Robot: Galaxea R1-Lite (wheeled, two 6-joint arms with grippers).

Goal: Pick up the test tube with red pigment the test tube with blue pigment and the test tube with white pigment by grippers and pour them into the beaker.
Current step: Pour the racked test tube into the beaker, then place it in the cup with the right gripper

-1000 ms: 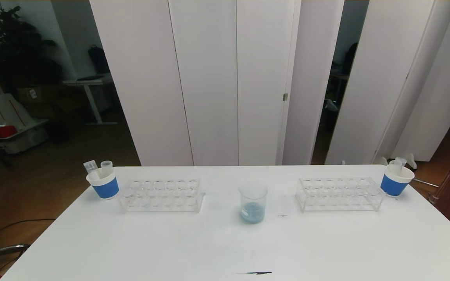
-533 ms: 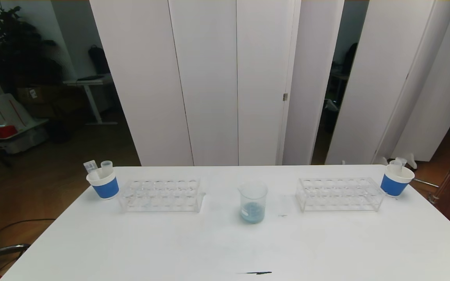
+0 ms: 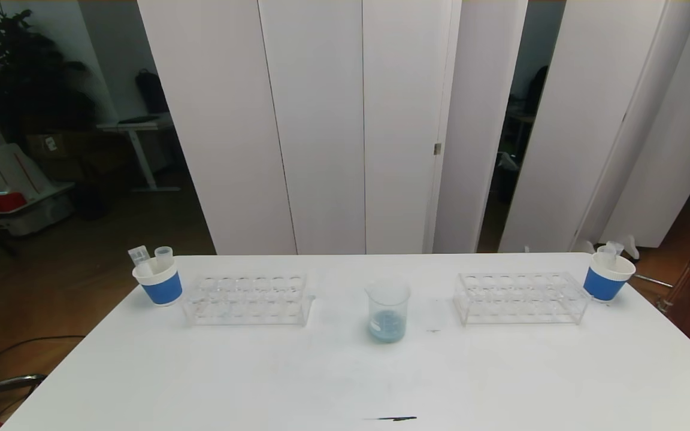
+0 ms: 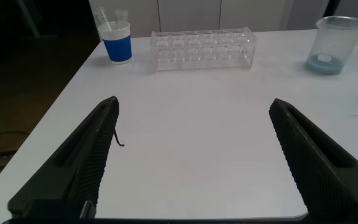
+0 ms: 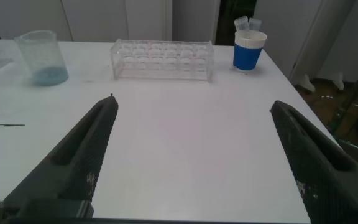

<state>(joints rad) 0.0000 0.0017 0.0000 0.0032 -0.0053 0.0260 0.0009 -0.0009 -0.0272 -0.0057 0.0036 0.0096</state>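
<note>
On the worktop (image 3: pixel 501 371) in the head view, the beaker (image 3: pixel 387 310) is stood upright at the centre between two clear racks (image 3: pixel 248 299), (image 3: pixel 520 297), presumably so that either arm can reach it; pale blue liquid lies in its bottom. Both racks are seen empty. A blue-and-white cup (image 3: pixel 158 281) at the far left corner holds two clear tubes, and another cup (image 3: pixel 607 276) at the far right holds more, which suggests spent tubes were dropped there. No tube with blue or white pigment can be made out, and neither arm is shown. Nothing is seen to have shifted against the earlier head frames.

In the left wrist view, the left hand (image 4: pixel 194 162) is held low over the near edge of the worktop, well apart from the left rack (image 4: pixel 204 48), its fingers (image 4: pixel 73 168) spread wide with nothing between them. The beaker (image 4: pixel 336 45) is seen beyond.

In the right wrist view, the right hand (image 5: pixel 194 162) is likewise parked at the near edge, fingers (image 5: pixel 73 168) fully apart and empty. The pouring is judged finished.
</note>
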